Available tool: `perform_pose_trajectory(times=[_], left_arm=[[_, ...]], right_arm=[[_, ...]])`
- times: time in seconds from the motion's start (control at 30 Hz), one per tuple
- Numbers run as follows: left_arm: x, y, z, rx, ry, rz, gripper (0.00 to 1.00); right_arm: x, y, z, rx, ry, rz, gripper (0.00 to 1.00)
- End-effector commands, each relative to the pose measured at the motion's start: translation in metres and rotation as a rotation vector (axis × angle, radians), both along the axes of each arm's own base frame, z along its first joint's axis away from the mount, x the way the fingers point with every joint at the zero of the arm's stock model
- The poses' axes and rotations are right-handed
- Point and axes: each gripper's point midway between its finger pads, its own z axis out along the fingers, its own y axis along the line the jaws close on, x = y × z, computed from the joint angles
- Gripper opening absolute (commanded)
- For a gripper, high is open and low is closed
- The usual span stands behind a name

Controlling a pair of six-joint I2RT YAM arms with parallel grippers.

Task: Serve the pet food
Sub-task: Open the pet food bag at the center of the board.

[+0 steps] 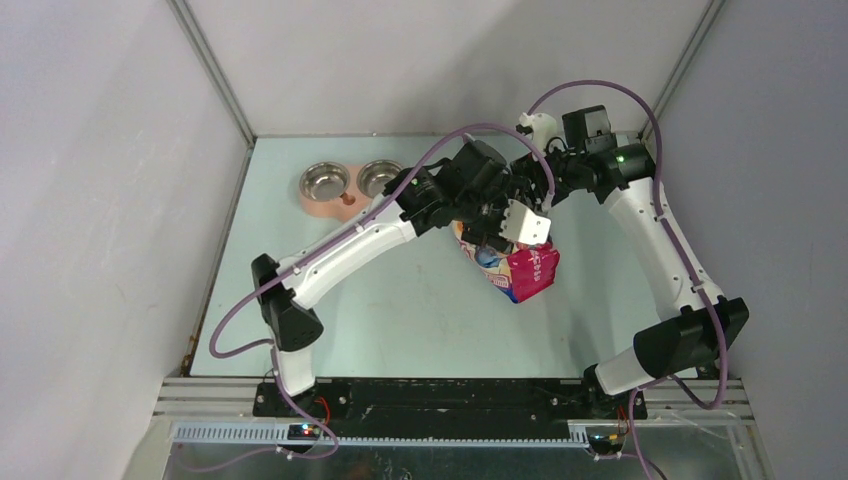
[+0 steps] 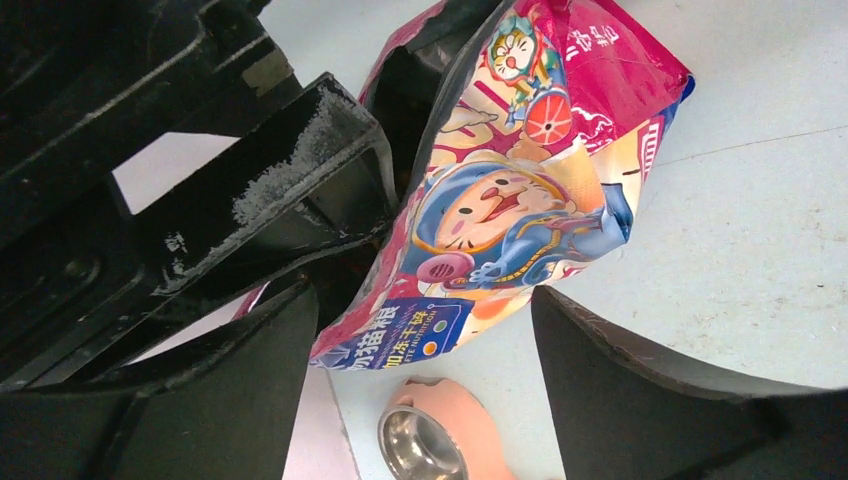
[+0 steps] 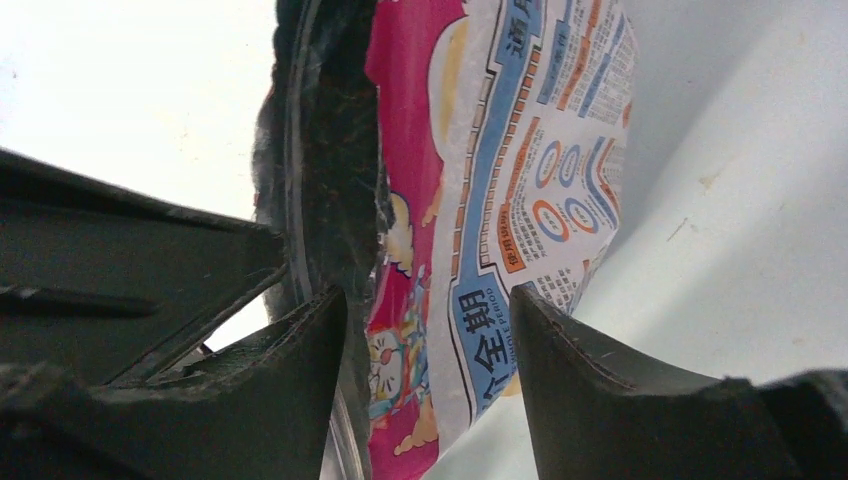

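Observation:
The pet food bag (image 1: 527,272), glossy pink and blue with a cartoon cat, leans tilted at mid-table; no kibble shows. Both grippers meet at its upper end. In the left wrist view the bag (image 2: 520,190) hangs across the gap of my left gripper (image 2: 425,370), whose jaws stand wide, the right one well off the foil. My left gripper (image 1: 478,230) is partly hidden from above. My right gripper (image 3: 430,370) has the bag (image 3: 500,160) between its fingers, not yet closed on the foil. From above, the right gripper (image 1: 524,200) sits over the bag's top.
The pink feeder (image 1: 345,204) with two steel bowls stands at the back left of the table, beyond the bag. One bowl (image 2: 418,448) and the pink rim (image 2: 462,400) show under the left gripper. Walls enclose the table on three sides.

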Motion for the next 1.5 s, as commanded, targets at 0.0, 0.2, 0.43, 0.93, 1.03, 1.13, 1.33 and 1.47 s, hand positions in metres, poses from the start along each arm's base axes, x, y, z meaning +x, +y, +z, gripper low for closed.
perform_pose_trajectory(times=[0.0,0.2,0.43,0.93,1.03,1.13,1.33,1.47], left_arm=[[0.010,-0.003,0.008,-0.035,-0.020,-0.014,0.82],[0.021,-0.002,0.002,-0.022,-0.023,-0.007,0.62],[0.031,-0.002,-0.009,0.003,-0.029,0.025,0.48],[0.027,0.009,0.008,0.039,-0.037,0.024,0.00],[0.019,0.018,0.023,0.034,-0.039,0.006,0.00],[0.010,0.027,0.036,0.025,-0.043,-0.016,0.00],[-0.003,0.047,0.047,0.053,-0.035,-0.053,0.00],[0.005,0.049,0.072,-0.024,-0.060,-0.023,0.00]], right_arm=[[-0.011,0.008,0.012,0.069,0.004,0.034,0.62],[-0.013,0.008,0.011,0.076,0.013,0.040,0.60],[-0.014,0.009,0.012,0.087,0.016,0.047,0.53],[0.013,-0.005,0.028,0.023,-0.071,-0.057,0.26],[0.024,-0.009,0.038,0.009,-0.100,-0.090,0.04],[0.034,-0.015,0.051,0.010,-0.136,-0.126,0.00],[0.063,-0.031,0.096,0.045,-0.268,-0.227,0.00],[0.075,-0.038,0.115,0.074,-0.322,-0.255,0.00]])
